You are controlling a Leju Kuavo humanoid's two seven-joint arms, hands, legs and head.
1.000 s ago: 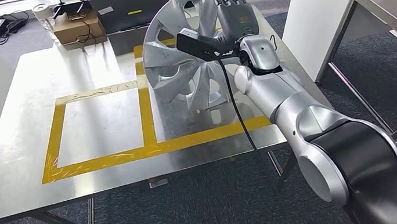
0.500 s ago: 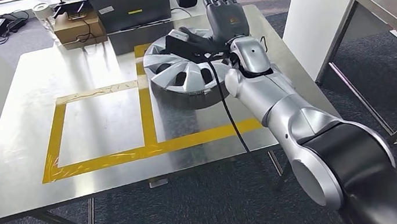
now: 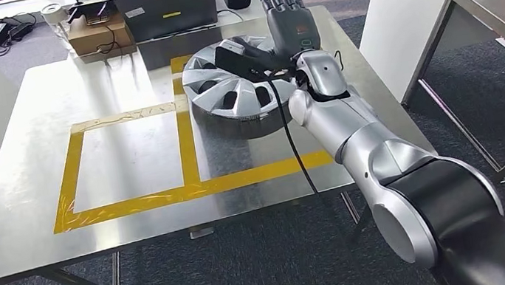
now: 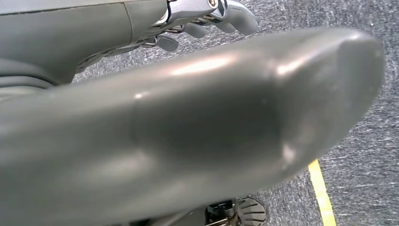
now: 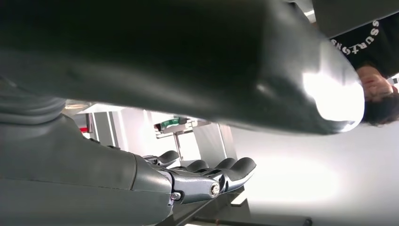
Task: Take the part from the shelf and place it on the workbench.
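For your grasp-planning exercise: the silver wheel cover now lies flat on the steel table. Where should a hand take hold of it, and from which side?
Probably the outer rim of the wheel cover, on the near edge facing the robot. It lies flat on the workbench, so only the rim and the openings between spokes offer a grip. The far side is crowded by the laptop, and the right hand hovers open there.

- The right hand (image 5: 179, 155) is seen close up, its thick grey thumb (image 5: 188, 61) stretched wide across the frame, a bright glare caught on its tip.
- Darker fingers (image 5: 221, 172) are held out straight and side by side, nothing gripped between them and the thumb.
- A person in a dark top with white lettering (image 5: 364, 33) is glimpsed beyond the thumb.
- A pale, overexposed surface (image 5: 301, 179) is spread behind the fingers.
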